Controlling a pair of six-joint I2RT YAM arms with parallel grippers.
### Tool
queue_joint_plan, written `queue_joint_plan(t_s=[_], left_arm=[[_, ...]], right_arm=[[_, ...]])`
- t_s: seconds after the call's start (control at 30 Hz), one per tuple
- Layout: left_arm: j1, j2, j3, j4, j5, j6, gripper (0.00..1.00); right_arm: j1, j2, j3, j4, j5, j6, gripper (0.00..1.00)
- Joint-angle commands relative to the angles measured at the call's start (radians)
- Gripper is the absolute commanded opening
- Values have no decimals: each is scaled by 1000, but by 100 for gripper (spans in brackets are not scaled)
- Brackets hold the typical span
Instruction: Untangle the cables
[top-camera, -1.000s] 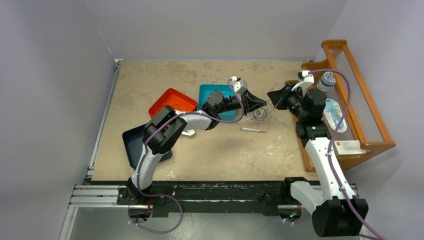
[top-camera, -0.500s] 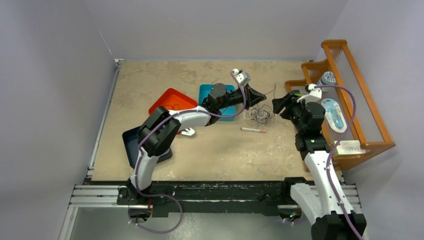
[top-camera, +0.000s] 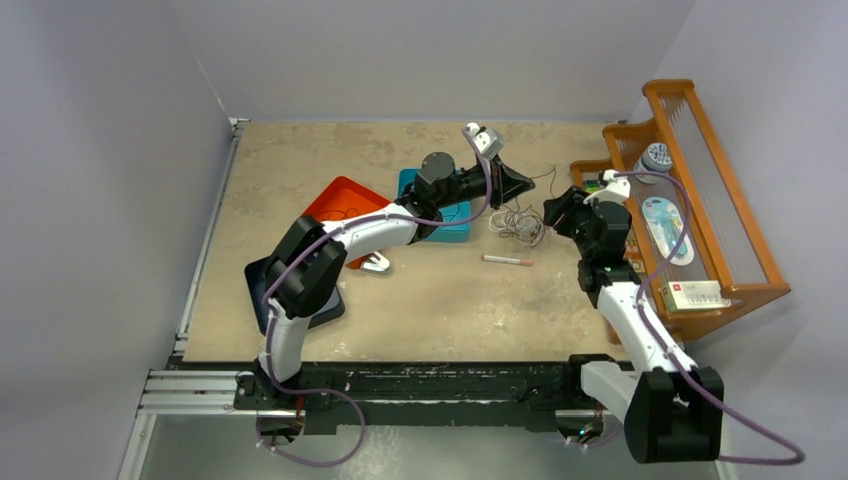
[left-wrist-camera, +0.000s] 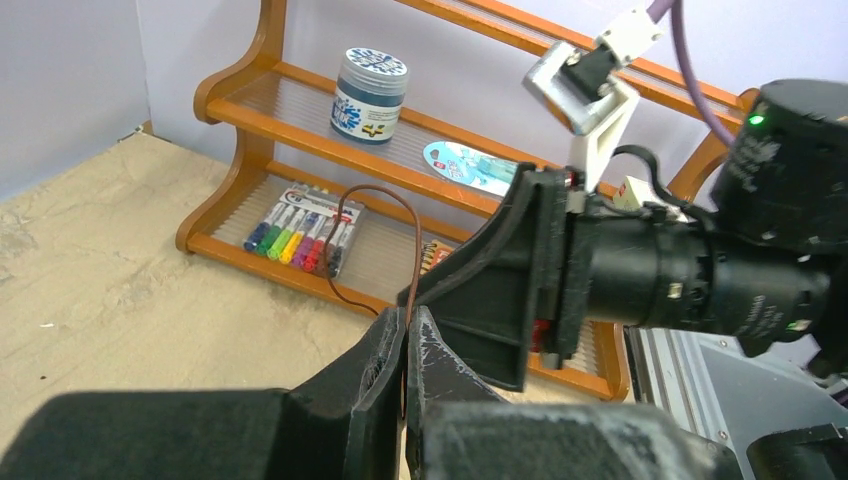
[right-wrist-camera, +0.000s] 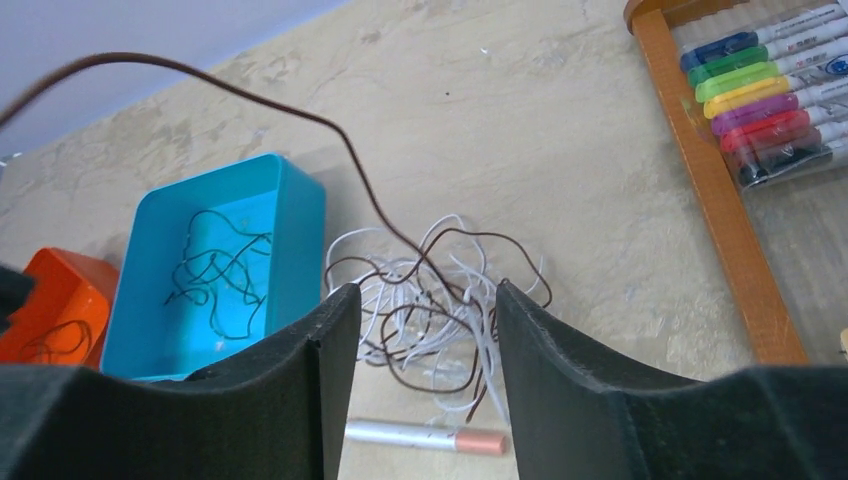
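Cables (top-camera: 518, 224): loose tangle on worktop (top-camera: 440, 290) right of blue tray (right-wrist-camera: 310, 215) | left gripper (left-wrist-camera: 405, 345) clamped on brown strand (right-wrist-camera: 352, 155), raised, slanting down into tangle | right gripper (right-wrist-camera: 422, 290) apart, empty, nearer, tangle straight ahead

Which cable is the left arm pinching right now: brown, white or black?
The dark brown cable: the left gripper has its jaws shut on it. The white cables lie loose on the table; the black cable sits in the blue tray.

High rear overview; wrist close-ups, cables (top-camera: 517, 222) in common
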Motion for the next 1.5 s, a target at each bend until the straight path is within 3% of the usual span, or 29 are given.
queue_joint_plan(t_s=[0.0,0.17,0.47,0.8,0.97,1.17,1.33,1.47], left_arm=[[4,-68,68,-8,26,10,0],[4,-71,100,-14,33,6,0],[4,-53,269,-81,28,-2,0],[4,-12,432,-160,-15,21,0],[4,-2,446,-166,-17,21,0],[4,1,454,-180,-26,13,0],[4,4,464,-207,-30,12,0],[4,4,476,-220,-54,-9,0]], right_arm=[[-4,79,-20,232,37,-7,52],[-4,220,-27,369,19,7,41],[-4,429,-38,401,27,140,37],[-4,464,-58,396,8,163,32],[-4,368,-67,376,-4,137,44],[-4,105,-81,265,-12,57,59],[-4,-104,-133,236,-127,-18,64],[-4,-155,-144,263,-271,-61,66]])
